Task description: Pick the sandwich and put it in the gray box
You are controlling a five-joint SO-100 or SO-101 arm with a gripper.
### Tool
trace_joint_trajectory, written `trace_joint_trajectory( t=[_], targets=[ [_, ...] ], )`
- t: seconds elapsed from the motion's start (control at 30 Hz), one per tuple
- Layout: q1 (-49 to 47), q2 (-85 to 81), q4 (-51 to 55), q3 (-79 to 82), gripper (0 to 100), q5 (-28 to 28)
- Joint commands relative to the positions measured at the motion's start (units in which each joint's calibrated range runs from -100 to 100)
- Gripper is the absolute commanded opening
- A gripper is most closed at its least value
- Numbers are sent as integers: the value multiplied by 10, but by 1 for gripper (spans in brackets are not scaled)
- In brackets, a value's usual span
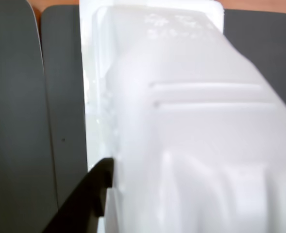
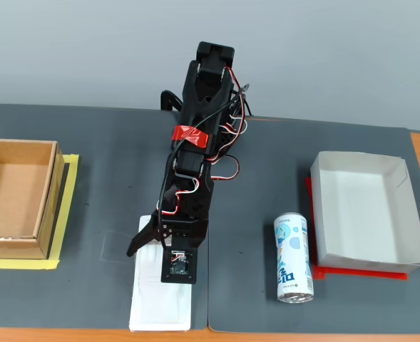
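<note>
The fixed view takes in the whole worktop (image 2: 88,142): the arm (image 2: 199,142) reaches toward the near edge, its end effector (image 2: 156,246) low over the sandwich (image 2: 152,303), which lies flat on the dark mat close to that edge. A black finger (image 2: 142,239) angles out to the left above the packet; I cannot tell whether the jaws grip it. The wrist view shows only the sandwich (image 1: 181,121) close up and blurred, filling most of the frame, one dark finger (image 1: 92,194) at its left side, and bare mat (image 1: 16,121) beyond. In the fixed view a can (image 2: 294,258) lies between the sandwich and the gray box (image 2: 366,210) at right. A brown box (image 2: 13,199) sits far left. Open mat lies between the arm and the can.
</note>
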Motion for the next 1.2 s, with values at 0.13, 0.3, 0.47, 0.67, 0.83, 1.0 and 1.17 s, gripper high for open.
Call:
trace_joint_trajectory(
  t=[0.13, 0.3, 0.47, 0.67, 0.83, 1.0, 1.17],
  targets=[
    [8, -10, -6, -22, 20, 2],
    [16, -11, -4, -21, 4, 2],
    [29, -11, -1, -21, 2, 2],
    [32, -47, 1, -20, 2, 2],
    [25, -94, -1, 6, 2, 2],
    [9, -145, 1, 34, 2, 0],
    [-13, -193, 2, 43, 2, -2]
  ],
)
